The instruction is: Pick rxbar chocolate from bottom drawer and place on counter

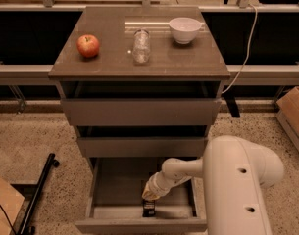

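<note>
The bottom drawer (114, 190) is pulled open below the two upper drawers. The rxbar chocolate (149, 208), a small black wrapper, hangs from my gripper above the drawer's front middle. My gripper (150, 195) reaches down over the drawer from the right and is shut on the top of the bar. My white arm (237, 180) covers the drawer's right side. The counter (110, 58) is the brown top of the cabinet, above.
On the counter stand a red apple (88, 45) at the left, a glass jar (141, 47) in the middle and a white bowl (185, 29) at the back right. A cardboard box (292, 112) is on the floor at the right, a black pole (38, 192) at the left.
</note>
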